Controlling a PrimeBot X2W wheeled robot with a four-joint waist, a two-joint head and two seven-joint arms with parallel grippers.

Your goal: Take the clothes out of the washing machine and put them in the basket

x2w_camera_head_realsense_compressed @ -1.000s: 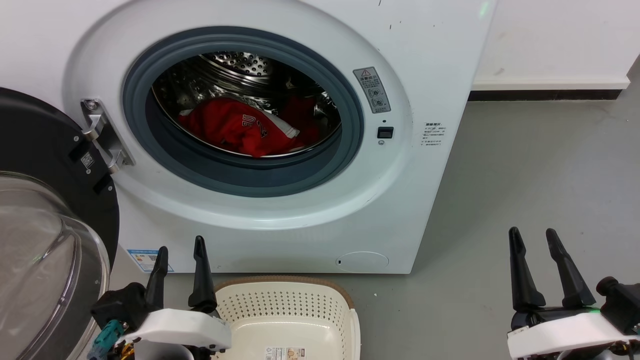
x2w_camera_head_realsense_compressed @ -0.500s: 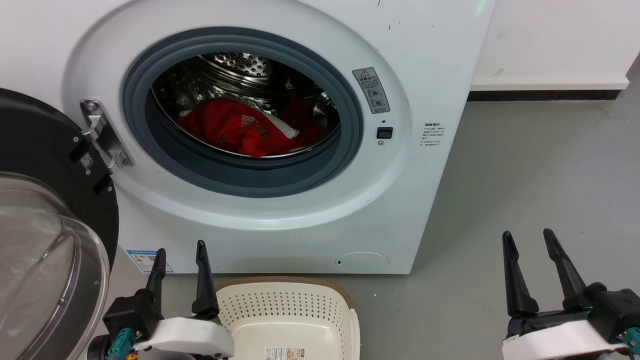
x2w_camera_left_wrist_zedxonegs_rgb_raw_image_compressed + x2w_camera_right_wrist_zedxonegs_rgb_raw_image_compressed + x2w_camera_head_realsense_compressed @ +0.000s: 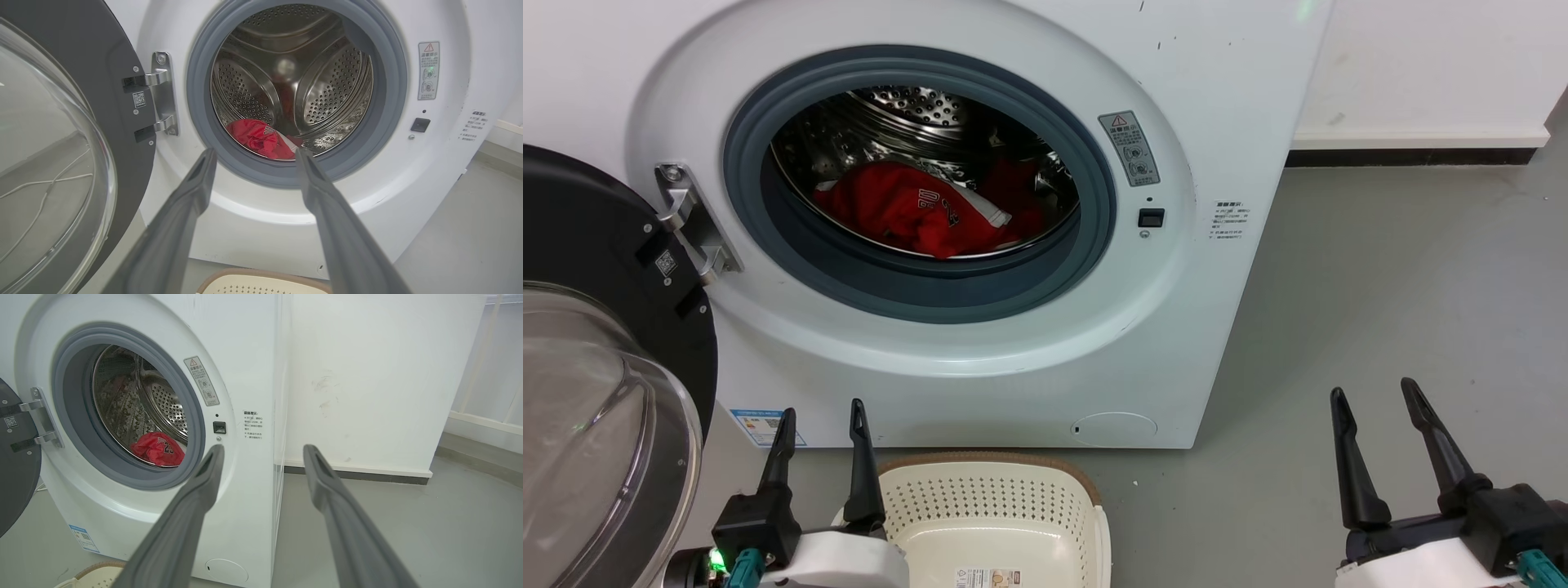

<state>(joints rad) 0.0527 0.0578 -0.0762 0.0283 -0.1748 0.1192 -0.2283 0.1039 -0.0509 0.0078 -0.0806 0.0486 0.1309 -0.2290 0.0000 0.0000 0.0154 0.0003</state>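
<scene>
The left hand [image 3: 822, 408] is spread and holds nothing, just beside the basket [image 3: 988, 457], which sits on the floor [image 3: 1405, 269] before the washer [image 3: 1217, 98]. The right hand [image 3: 1373, 388] is spread too, holding nothing, over the floor right of the washer. The clothes [image 3: 915, 216] lie in the drum [image 3: 915, 102], well apart from both hands. The door [image 3: 596, 237] stands open at left.

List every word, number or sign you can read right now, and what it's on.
"23": on the red jersey in the washing machine drum.
Warning triangle: on the grey sticker beside the porthole; its text is too small to read.
Printed block right of the latch, blue label low on the front, bottom label of the basket: all too small to read.
</scene>
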